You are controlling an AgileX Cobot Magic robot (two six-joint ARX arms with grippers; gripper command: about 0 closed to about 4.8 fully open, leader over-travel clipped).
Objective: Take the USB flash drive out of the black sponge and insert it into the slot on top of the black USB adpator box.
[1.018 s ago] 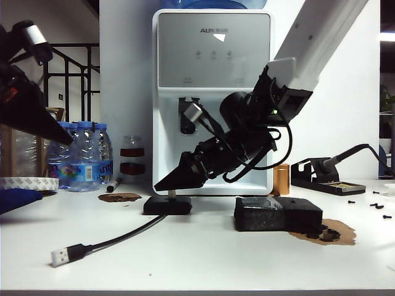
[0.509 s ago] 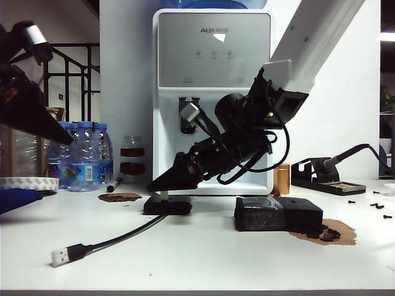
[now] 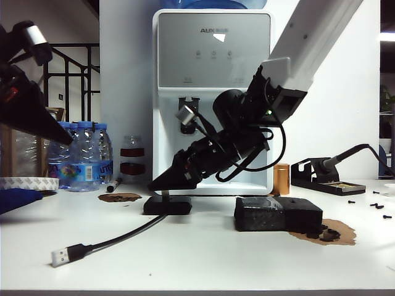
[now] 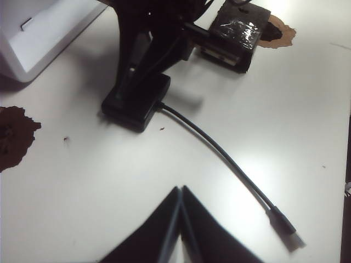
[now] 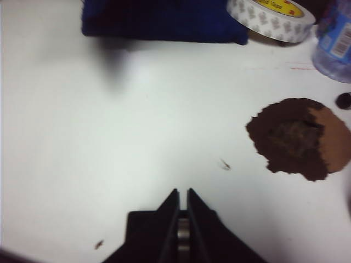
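Note:
The black USB adpator box [image 3: 168, 205] lies flat on the white table, its cable running to a silver plug [image 3: 60, 256]. My right gripper [image 3: 154, 184] reaches across and slants down over the box, shut on the USB flash drive [image 3: 165, 193]. The drive is a small silvery stick whose lower end meets the box's top. In the right wrist view the drive [image 5: 182, 235] shows between the fingers of the right gripper [image 5: 182, 192], above the box [image 5: 141, 229]. The black sponge [image 3: 278, 214] sits to the right of the box. My left gripper [image 3: 69, 140] hangs shut and empty at the far left.
A water dispenser [image 3: 213, 92] stands behind the box, with water bottles [image 3: 86, 157] at the left. A brass cylinder [image 3: 281, 179], a soldering iron stand [image 3: 327, 176] and loose screws [image 3: 378, 206] are at the right. Brown stains [image 3: 120, 197] mark the table; a tape roll [image 5: 271, 19] and blue cloth [image 5: 164, 22] lie near.
My right gripper has edged slightly to the left over the adaptor box, the flash drive moving with it. The left arm has kept still.

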